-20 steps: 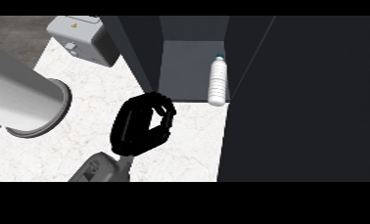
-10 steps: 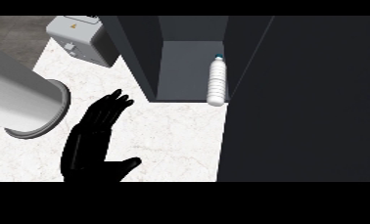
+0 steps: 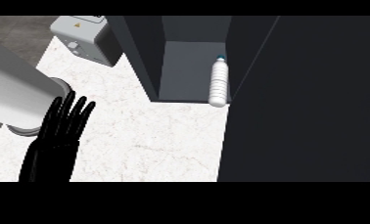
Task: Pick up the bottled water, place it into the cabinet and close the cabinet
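Here, in the head view, the bottled water [image 3: 218, 81] lay on its side inside the open cabinet [image 3: 189, 74], at about one o'clock from the middle of the view. Its cap pointed toward twelve o'clock, its base sat at the front lip of the cabinet floor, and its body lay close against the cabinet's right inner wall. The dark cabinet door [image 3: 296, 100] filled the view from one o'clock down to five o'clock and stood open.

The left hand [image 3: 61, 125] showed at eight o'clock over the white marble counter [image 3: 151, 135], its fingers straight and slightly fanned, pointing toward twelve o'clock and holding nothing. The bottle lay well apart from those fingers, off toward two o'clock from them, with bare counter between. The right hand did not show at all.

A grey cylindrical object [image 3: 29, 100] came in at nine o'clock, just beside the left hand, and a grey appliance with a knob [image 3: 86, 39] stood at eleven o'clock.

The bottle looked light, fairly stiff and smooth, so it would probably roll and slip; the ribbed mid-body seemed the best place to take it. With the bottle inside, closing the door appeared to be what remained.
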Tool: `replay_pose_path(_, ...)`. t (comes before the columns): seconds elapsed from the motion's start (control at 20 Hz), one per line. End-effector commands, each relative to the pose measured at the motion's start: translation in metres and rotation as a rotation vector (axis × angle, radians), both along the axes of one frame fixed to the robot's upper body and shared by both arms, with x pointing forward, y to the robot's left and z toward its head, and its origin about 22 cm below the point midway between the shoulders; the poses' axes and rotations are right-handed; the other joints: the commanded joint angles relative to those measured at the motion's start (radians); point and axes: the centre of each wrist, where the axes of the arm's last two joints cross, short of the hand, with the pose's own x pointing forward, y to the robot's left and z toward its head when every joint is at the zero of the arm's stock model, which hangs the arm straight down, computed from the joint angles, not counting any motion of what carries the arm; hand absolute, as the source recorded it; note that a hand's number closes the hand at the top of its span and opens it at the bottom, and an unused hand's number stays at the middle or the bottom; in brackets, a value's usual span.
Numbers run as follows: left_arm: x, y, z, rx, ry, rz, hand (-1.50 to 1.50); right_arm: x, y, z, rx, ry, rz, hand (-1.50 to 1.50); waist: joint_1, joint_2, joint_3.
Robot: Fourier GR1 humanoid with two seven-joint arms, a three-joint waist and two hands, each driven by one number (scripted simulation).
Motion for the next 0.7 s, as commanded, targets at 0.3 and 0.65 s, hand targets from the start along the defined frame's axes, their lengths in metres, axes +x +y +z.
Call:
replay_pose_path(0.3, -0.023, 0.046, 0.011, 0.005, 0.006, -0.004, -1.5, -0.003, 0.028, 0.034, 0.008, -0.074, 0.121, 1.5, 0.049, 0.009, -0.004)
replay_pose_path(0.65, -0.019, 0.063, 0.022, 0.008, -0.035, -0.031, -1.5, 0.003, 0.041, 0.027, 0.136, -0.059, 0.158, 1.5, 0.096, 0.028, -0.005)
